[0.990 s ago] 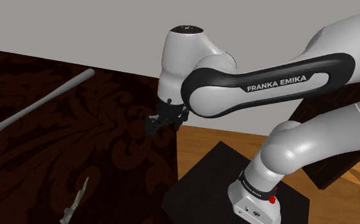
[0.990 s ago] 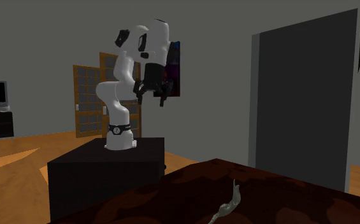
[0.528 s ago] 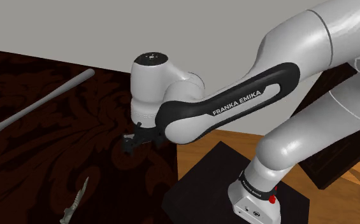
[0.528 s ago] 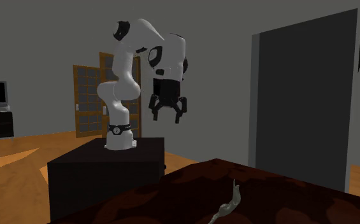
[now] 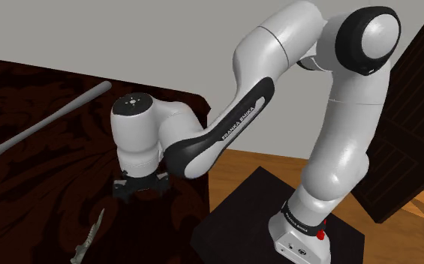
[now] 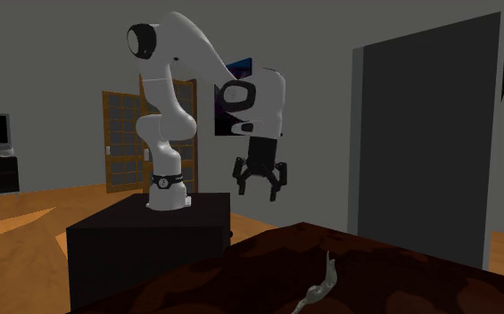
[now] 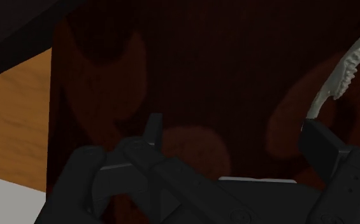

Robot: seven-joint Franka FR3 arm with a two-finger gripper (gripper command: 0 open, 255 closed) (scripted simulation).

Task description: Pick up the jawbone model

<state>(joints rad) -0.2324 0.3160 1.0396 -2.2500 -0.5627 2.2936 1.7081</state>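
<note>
The jawbone model (image 5: 90, 238) is a thin pale grey bone with a row of teeth. It lies on the dark patterned table (image 5: 45, 180), near the shoulder view's lower edge. In the second exterior view the jawbone model (image 6: 319, 287) rests on the table's near part. My black gripper (image 5: 139, 187) hangs above the table, up and to the right of the bone in the shoulder view, not touching it. In the wrist view my gripper (image 7: 232, 130) stands open with nothing between its fingers, and the jawbone model (image 7: 344, 73) lies just beyond the right fingertip (image 7: 315, 137).
A long grey bat-shaped club (image 5: 45, 124) lies across the table's far left. The black stand (image 5: 278, 225) sits on a wooden floor (image 5: 240, 169) beside the table's edge. A dark tall panel (image 6: 428, 134) and wooden doors (image 6: 120, 143) stand behind the arm.
The arm has swung out from above the stand and stretched over the table. The gripper moved down and toward the shoulder view's left, closer to the jawbone, and stayed open.
</note>
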